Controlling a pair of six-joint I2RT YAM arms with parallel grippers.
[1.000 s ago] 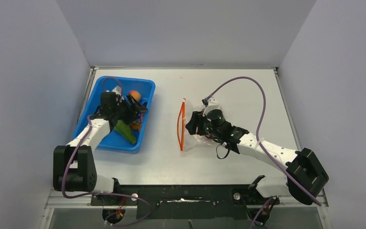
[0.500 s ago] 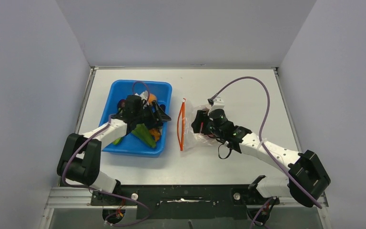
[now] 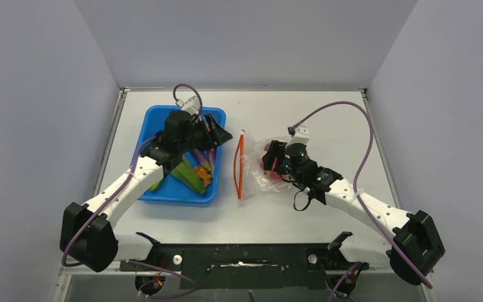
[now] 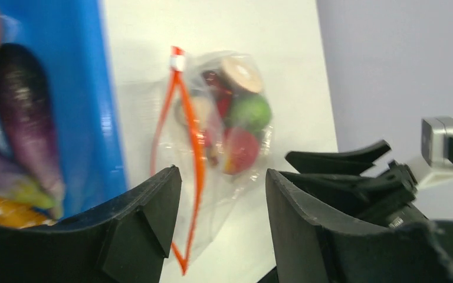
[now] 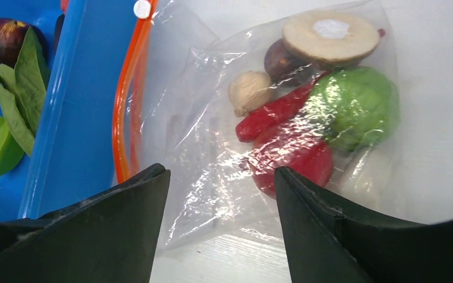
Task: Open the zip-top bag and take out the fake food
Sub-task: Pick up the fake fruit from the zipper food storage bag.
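Note:
The zip-top bag [image 3: 255, 168] lies flat mid-table, its orange zipper strip [image 3: 239, 165] facing left with the two strips bowed apart. The fake food is still inside: a red fruit [image 5: 298, 156], a green ball [image 5: 357, 106], a red chili [image 5: 268, 117], a pale mushroom [image 5: 249, 91], a dark purple piece [image 5: 282, 62] and a tan slice [image 5: 330, 32]. My right gripper [image 3: 270, 157] hovers open over the bag's right part, nothing between its fingers [image 5: 221, 177]. My left gripper [image 3: 220, 133] hangs open above the bin's right rim, facing the zipper [image 4: 196, 147], empty [image 4: 221, 183].
A blue bin [image 3: 157, 192] stands just left of the bag, holding long green pods [image 3: 187, 177], purple eggplants [image 4: 26, 106] and an orange piece [image 3: 205, 177]. Grey walls close in the table on three sides. My right gripper's black fingers [image 4: 354, 171] show over the bag.
My left arm has swung right from over the bin toward the bag's zipper, and the bin has slid right. My right gripper has drawn back a little to the right.

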